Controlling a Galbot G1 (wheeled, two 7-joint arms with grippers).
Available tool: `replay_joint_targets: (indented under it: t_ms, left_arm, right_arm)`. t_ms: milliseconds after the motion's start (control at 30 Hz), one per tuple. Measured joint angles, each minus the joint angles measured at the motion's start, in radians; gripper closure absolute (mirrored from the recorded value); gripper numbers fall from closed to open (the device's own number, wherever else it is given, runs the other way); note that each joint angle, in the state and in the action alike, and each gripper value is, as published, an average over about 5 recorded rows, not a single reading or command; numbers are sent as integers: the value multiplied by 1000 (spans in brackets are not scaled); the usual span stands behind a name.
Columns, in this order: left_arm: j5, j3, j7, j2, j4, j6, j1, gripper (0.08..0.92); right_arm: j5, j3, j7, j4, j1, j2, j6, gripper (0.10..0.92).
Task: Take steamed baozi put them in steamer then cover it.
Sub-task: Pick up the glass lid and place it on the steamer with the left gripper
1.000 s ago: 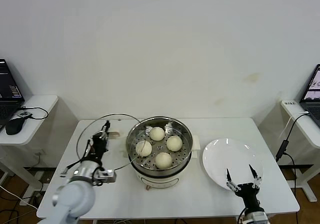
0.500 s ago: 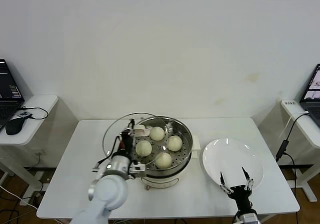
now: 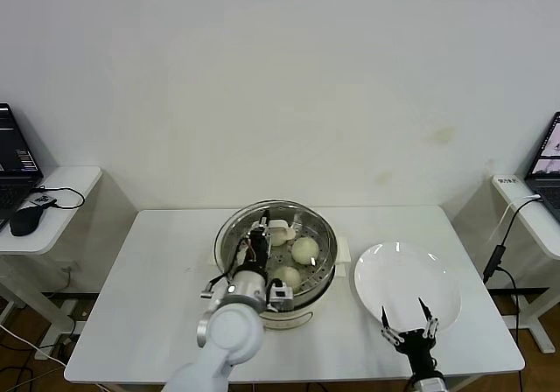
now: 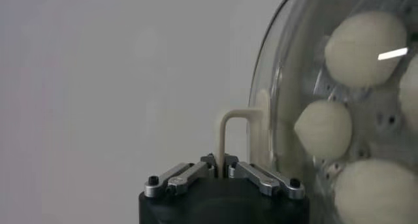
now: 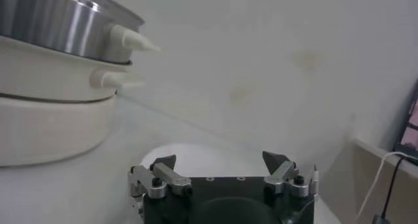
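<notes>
The steel steamer on its white base stands mid-table. Steamed baozi lie on its perforated tray, four of them showing through glass in the left wrist view. My left gripper is shut on the cream handle of the round glass lid and holds the lid over the steamer's mouth. Whether the lid rests on the rim I cannot tell. My right gripper stands open and empty at the table's front edge, beside the white plate.
The plate lies right of the steamer, whose cream side handle sticks out towards it. Side tables with laptops flank the table; a mouse lies on the left one and a cable hangs at the right.
My left gripper has carried the glass lid rightwards from the table's left side to above the steamer. The right gripper has drawn back a little towards the front edge, still open.
</notes>
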Motion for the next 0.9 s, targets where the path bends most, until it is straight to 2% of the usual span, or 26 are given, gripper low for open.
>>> replay_joint_targets:
  t_ms: [900]
  left_arm:
    - [77, 17, -11, -50, 76, -27, -10, 859]
  right_arm:
    - [-17, -10, -2, -11, -15, -1, 25, 202]
